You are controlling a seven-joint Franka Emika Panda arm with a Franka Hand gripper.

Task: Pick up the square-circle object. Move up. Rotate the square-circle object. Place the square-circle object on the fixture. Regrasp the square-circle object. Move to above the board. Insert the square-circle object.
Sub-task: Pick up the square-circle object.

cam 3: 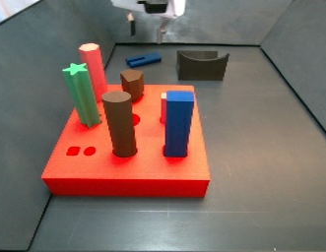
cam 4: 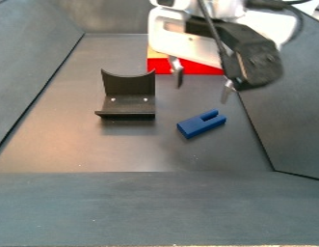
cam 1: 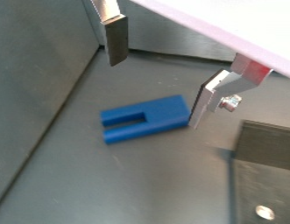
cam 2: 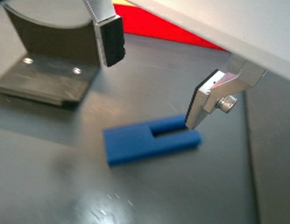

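The square-circle object [cam 1: 145,119] [cam 2: 151,140] is a small dark blue peg with a slot in one end. It lies flat on the grey floor, seen in both side views [cam 3: 143,60] [cam 4: 200,123]. My gripper [cam 1: 157,87] [cam 2: 152,94] [cam 4: 201,91] hangs open well above it, the two fingers well apart. Nothing is between the pads. The fixture [cam 3: 201,65] [cam 4: 127,95] stands beside the peg. The red board [cam 3: 126,167] lies further off.
On the board stand a green star peg [cam 3: 81,94], a pink peg [cam 3: 92,61], a brown cylinder, a brown pentagonal prism and a tall blue square block [cam 3: 178,123]. Sloping grey walls [cam 4: 46,82] ring the floor.
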